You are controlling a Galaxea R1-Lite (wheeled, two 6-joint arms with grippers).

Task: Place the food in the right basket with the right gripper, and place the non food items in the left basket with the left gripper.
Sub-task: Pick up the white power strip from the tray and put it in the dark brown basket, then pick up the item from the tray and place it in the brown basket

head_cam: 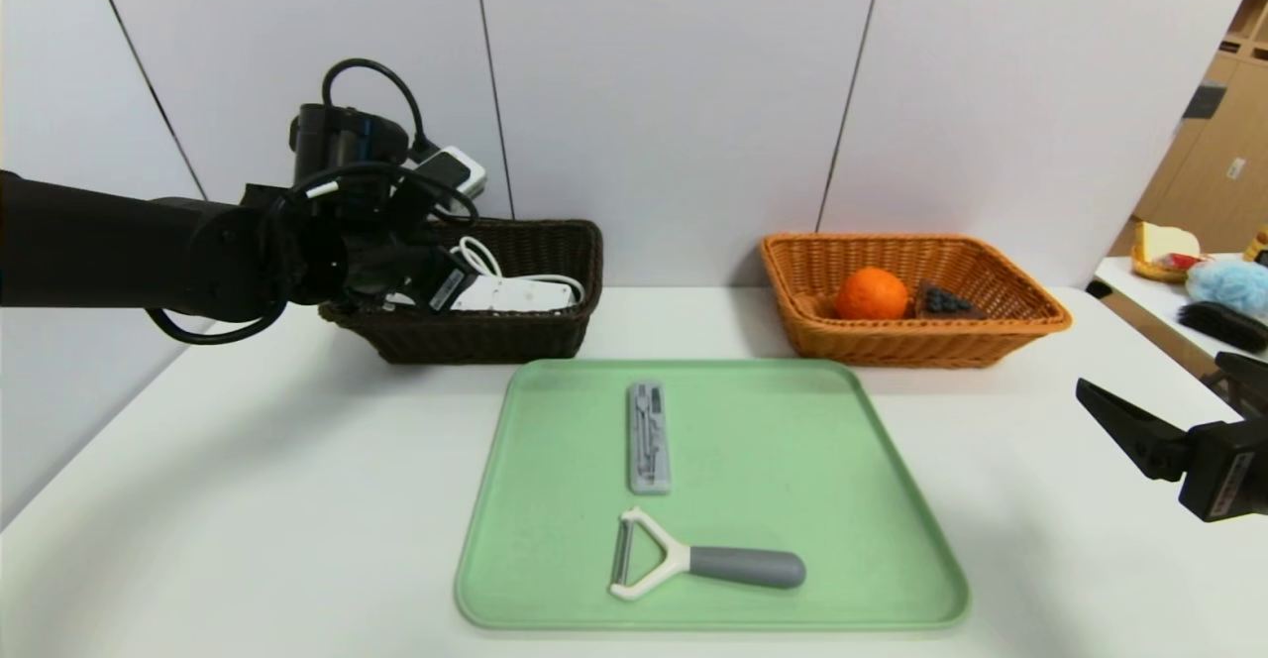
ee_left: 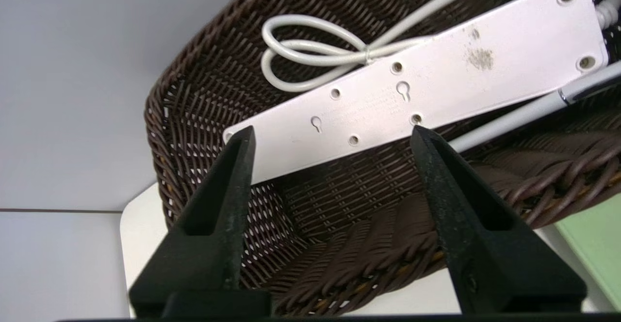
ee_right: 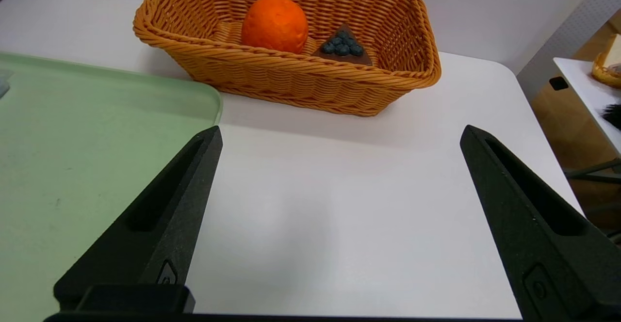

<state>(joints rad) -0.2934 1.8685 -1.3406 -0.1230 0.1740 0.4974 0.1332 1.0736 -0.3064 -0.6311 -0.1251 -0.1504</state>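
Head view: your left gripper (head_cam: 436,276), empty and open, hangs over the left basket (head_cam: 555,336); next, pinch the slippery, stiff case (head_cam: 649,437) across its width.

The left arm is reaching in from the left side of the head view, stretched nearly level and far forward, its wrist wrapped in looping black cable. The left pincer (ee_left: 330,135) is pointing forward and down, its 2 black pointed fingers (ee_left: 233,167) standing apart with nothing between them. The right arm is sitting low at the right edge of the head view, only its end showing. The right pincer (ee_right: 339,135) is pointing inward and forward above the bench (ee_right: 339,215), its 2 fingers (ee_right: 490,167) spread wide and gripping nothing. In the head view 1 right finger (head_cam: 1119,415) is showing as a tapered black wedge.
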